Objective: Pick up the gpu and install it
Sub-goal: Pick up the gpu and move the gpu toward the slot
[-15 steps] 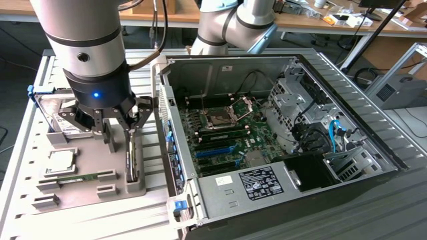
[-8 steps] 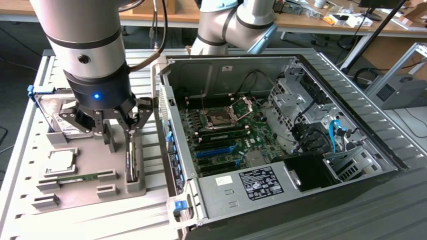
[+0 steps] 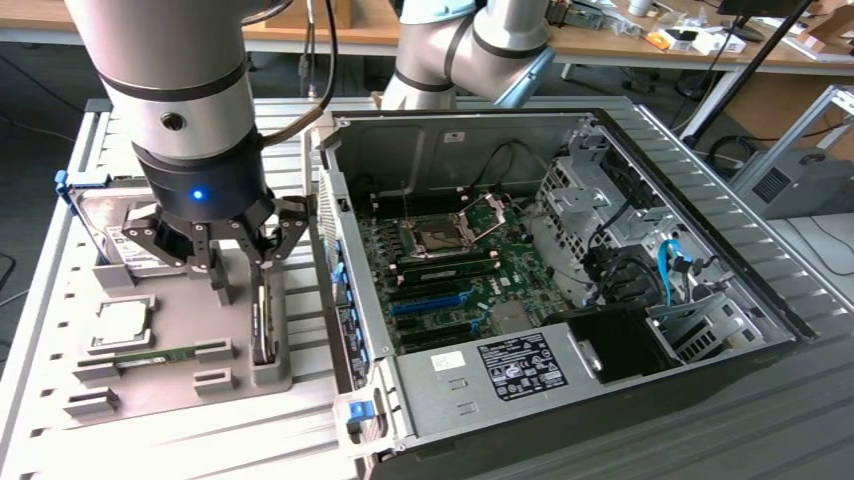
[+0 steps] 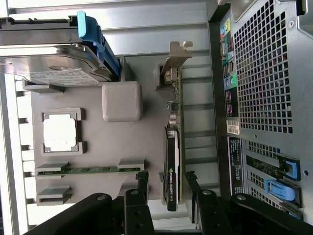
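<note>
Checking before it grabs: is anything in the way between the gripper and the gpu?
Nothing visible. The open gripper hangs right over the gpu, straddling the card where it stands on edge in the gray holder.

gpu [image 4: 172, 161] upright in tray [image 4: 122, 152] (pincer [image 4: 166, 175] straddling it), case [image 4: 264, 73] beside

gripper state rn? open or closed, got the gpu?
Gripper: open, holding nothing. Its fingers sit on either side of the gpu, not clamped on it.
</note>
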Tool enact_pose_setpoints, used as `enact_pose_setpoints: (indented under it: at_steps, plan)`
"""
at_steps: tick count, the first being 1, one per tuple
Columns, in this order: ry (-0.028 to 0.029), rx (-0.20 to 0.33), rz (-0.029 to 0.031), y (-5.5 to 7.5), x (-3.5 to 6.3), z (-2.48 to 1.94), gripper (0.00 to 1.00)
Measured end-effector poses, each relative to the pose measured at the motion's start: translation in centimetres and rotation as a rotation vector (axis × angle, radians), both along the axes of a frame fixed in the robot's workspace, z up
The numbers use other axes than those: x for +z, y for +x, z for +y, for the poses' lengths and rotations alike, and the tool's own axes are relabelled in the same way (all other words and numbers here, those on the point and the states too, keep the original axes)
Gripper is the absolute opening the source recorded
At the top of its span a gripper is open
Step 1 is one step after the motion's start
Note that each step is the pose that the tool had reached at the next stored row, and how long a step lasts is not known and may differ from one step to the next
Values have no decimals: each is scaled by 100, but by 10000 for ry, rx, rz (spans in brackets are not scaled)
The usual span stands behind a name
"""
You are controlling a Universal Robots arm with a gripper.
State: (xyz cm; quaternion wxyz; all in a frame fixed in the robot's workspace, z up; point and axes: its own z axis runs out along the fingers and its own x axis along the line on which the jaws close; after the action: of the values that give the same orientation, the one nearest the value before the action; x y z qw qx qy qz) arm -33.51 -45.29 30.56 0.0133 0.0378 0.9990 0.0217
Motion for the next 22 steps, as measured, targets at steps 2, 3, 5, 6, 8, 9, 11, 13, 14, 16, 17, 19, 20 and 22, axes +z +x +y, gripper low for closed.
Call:
enact_pose_setpoints:
  at_steps: [2,3,5,6,8,9,11,13,14,16,17,19,20,22]
  plan:
    - [1,0,-1,6,-3,0,42]
    - [0,-1,-1,8,-4,0,42]
    - [-1,0,0,13,-6,0,42]
    - [0,0,0,15,-8,0,42]
    - [0,0,0,19,-12,0,42]
    - [0,0,0,22,-13,0,42]
    - [-1,0,0,27,-16,0,42]
    - [0,0,0,32,-20,0,42]
    - [0,0,0,36,-22,0,42]
    - [-1,0,0,44,-26,0,42]
    - [0,0,-1,47,-29,0,42]
    - [0,-1,0,48,-41,0,42]
    - [-1,-1,0,50,-49,0,42]
    - [-1,0,1,52,-66,0,42]
